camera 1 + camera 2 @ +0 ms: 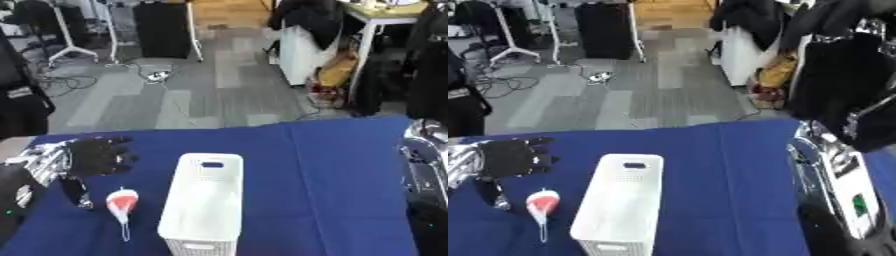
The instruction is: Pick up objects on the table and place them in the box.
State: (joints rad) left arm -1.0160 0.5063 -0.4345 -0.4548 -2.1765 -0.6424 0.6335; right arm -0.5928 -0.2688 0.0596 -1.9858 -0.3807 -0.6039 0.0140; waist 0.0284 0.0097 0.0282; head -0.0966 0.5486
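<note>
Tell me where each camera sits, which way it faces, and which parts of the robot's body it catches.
Left eye view: in the head, looking down and forward over the blue table to the room floor beyond; shows the left hand, fingers spread, and the right arm at the right edge.
Right eye view: beside it, same direction, shifted slightly; the right arm looms larger, its hand raised at the top right.
Both share the white box, the red-and-white object and the left hand.

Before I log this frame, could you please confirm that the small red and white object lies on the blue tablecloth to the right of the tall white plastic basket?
Not quite: the small red and white object lies to the left of the tall white plastic basket, on the blue tablecloth, below the left hand, as the left eye view shows.
</note>
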